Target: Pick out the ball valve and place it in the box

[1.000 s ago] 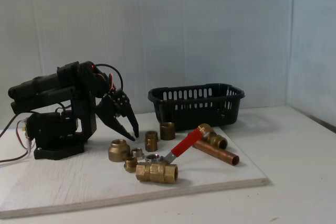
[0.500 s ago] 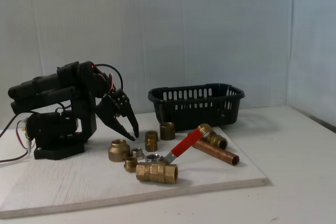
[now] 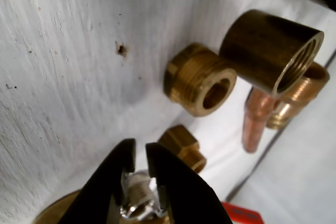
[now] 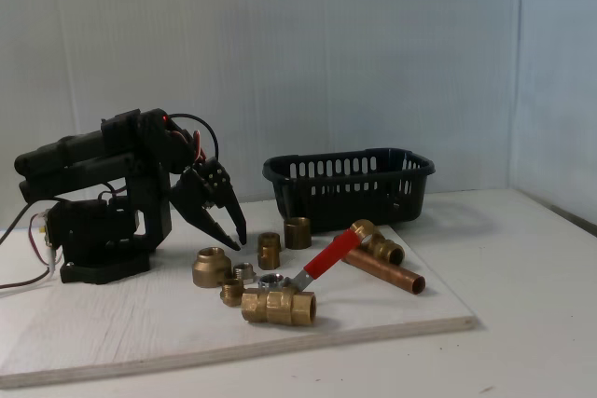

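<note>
The ball valve (image 4: 278, 306) lies at the front of the white board, its brass body low and its red lever handle (image 4: 331, 252) slanting up to the right. A red corner of that handle (image 3: 239, 214) shows at the bottom of the wrist view. The box (image 4: 350, 188), a black slotted basket, stands behind the fittings at the board's back edge. My gripper (image 4: 238, 241) hangs shut and holds nothing, tips down just above the board, left of the valve and over the small fittings. In the wrist view the black fingers (image 3: 139, 148) nearly touch above a silvery fitting (image 3: 137, 203).
Several handle-less brass couplings (image 4: 269, 249) sit between gripper and valve; two look large in the wrist view (image 3: 199, 80). A copper pipe with a brass elbow (image 4: 382, 267) lies right of the valve. The white board (image 4: 140, 323) ends just in front of the valve.
</note>
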`<state>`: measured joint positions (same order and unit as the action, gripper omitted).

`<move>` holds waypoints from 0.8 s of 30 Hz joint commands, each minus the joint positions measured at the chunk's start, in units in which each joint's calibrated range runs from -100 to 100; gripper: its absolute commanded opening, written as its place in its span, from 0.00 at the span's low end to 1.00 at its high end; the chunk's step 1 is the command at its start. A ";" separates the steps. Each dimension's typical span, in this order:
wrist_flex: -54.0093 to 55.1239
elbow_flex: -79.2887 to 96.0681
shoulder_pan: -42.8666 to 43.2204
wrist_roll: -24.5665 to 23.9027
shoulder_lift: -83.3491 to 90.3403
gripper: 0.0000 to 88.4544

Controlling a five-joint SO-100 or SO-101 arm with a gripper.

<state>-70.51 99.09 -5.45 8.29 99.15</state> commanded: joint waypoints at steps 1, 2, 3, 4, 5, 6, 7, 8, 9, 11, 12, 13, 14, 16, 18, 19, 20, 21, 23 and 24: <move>-0.74 0.64 0.21 0.30 -0.42 0.01; -0.74 0.64 0.21 0.30 -0.42 0.01; -0.74 0.64 0.21 0.30 -0.42 0.01; -0.74 0.64 0.21 0.30 -0.42 0.01; -0.74 0.64 0.21 0.30 -0.42 0.01; -0.74 0.64 0.21 0.30 -0.42 0.01; -0.74 0.64 0.21 0.30 -0.42 0.01; -0.74 0.64 0.21 0.30 -0.42 0.01; -0.74 0.64 0.21 0.30 -0.42 0.01; -0.74 0.64 0.21 0.30 -0.42 0.01; -0.74 0.64 0.21 0.30 -0.42 0.01; -0.74 0.64 0.21 0.30 -0.42 0.01; -0.74 0.64 0.21 0.30 -0.42 0.01; -0.74 0.64 0.21 0.30 -0.42 0.01; -0.74 0.64 0.21 0.30 -0.42 0.01; -0.74 0.64 0.21 0.30 -0.42 0.01; -0.74 0.64 0.21 0.30 -0.42 0.01; -0.74 0.64 0.21 0.30 -0.42 0.01; -0.74 0.64 0.21 -0.01 -0.42 0.01; -0.74 0.64 0.21 -0.06 -0.42 0.01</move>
<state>-70.51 99.09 -5.45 8.29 99.15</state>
